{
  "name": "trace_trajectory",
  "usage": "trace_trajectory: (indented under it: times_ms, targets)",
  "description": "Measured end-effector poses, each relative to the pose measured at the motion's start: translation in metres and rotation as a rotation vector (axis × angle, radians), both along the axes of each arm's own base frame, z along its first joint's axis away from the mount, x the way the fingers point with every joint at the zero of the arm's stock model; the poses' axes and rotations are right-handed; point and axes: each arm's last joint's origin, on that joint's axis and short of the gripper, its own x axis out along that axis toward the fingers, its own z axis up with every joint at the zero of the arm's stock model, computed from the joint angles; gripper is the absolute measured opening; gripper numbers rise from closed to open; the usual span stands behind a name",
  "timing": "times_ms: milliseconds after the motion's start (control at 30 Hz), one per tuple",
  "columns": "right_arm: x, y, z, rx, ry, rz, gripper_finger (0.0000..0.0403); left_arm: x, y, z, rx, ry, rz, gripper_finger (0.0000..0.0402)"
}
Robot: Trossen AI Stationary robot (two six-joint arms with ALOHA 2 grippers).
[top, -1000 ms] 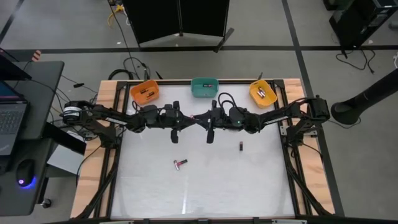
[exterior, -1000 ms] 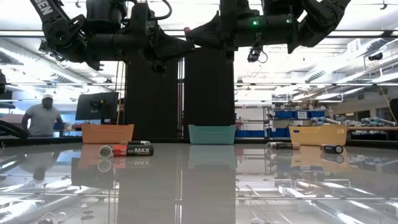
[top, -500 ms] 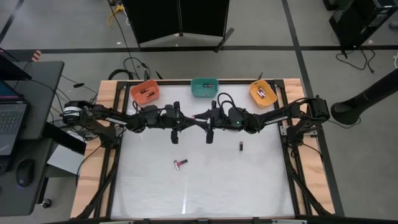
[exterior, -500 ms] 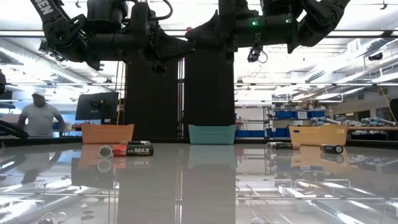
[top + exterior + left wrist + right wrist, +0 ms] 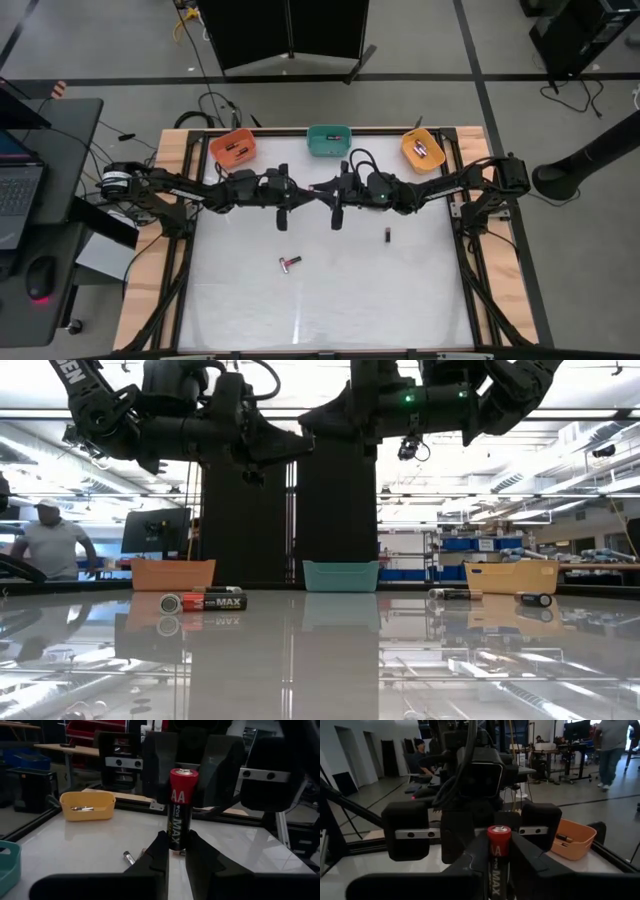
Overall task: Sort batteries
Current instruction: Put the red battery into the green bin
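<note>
One red-and-black AA battery [image 5: 182,805] stands upright in mid-air above the table's far middle, where my two grippers meet fingertip to fingertip. My left gripper [image 5: 298,194] comes from the table's left and my right gripper [image 5: 322,190] from its right. Both are closed around this battery. More batteries lie flat on the table: two near the middle and others to their right. The orange bin [image 5: 232,148], teal bin [image 5: 328,140] and yellow bin [image 5: 422,148] stand along the far edge. My left gripper [image 5: 177,840] pinches the battery's black lower end [image 5: 178,842] between its two fingertips, coming in level from the table's left. The battery stands upright across the fingers, red end up, clear of the table. My right gripper [image 5: 499,845] has the same battery's red upper part [image 5: 499,851] between its fingers [image 5: 522,857], level from the table's right. The red cap shows just above the fingertips; the lower end is out of the picture.
The orange and yellow bins hold a few batteries. The white tabletop is bounded by a dark frame with wooden edges [image 5: 150,250]. A person [image 5: 50,550] walks in the room beyond the table, well away from it.
In the low view my left gripper has sunk slightly. The battery and the right arm have kept their place. The person in the background has walked a little.
</note>
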Motion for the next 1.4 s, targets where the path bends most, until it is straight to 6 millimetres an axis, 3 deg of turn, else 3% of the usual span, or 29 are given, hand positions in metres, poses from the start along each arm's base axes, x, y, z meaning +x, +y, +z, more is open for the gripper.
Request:
trace_trajectory:
  times_ms: [333,533,867,1100,1233,1400]
  targets:
    - [0.0,-0.005,-0.001,-0.02,0.012,-0.014,0.0059,0.0,0.0,0.0,0.004,0.002,0.01,0.0054]
    - [-0.001,-0.014,0.001,-0.024,0.034,-0.017,0.0059,0.0,0.001,-0.001,0.013,0.012,0.018,0.0077]
    - [0.015,-0.044,0.033,-0.12,0.315,-0.07,0.0059,-0.001,0.004,-0.01,0.029,0.1,0.121,0.0147]
    - [0.017,-0.062,0.053,-0.177,0.377,-0.11,0.0059,-0.003,0.004,-0.015,0.058,0.139,0.125,0.0163]
    - [0.012,-0.084,0.06,-0.207,0.412,-0.153,0.0059,-0.003,0.004,-0.015,0.079,0.144,0.12,0.0163]
    - [-0.005,-0.125,0.048,-0.152,0.518,-0.195,0.0059,-0.003,0.003,-0.015,0.093,0.145,0.111,0.0163]
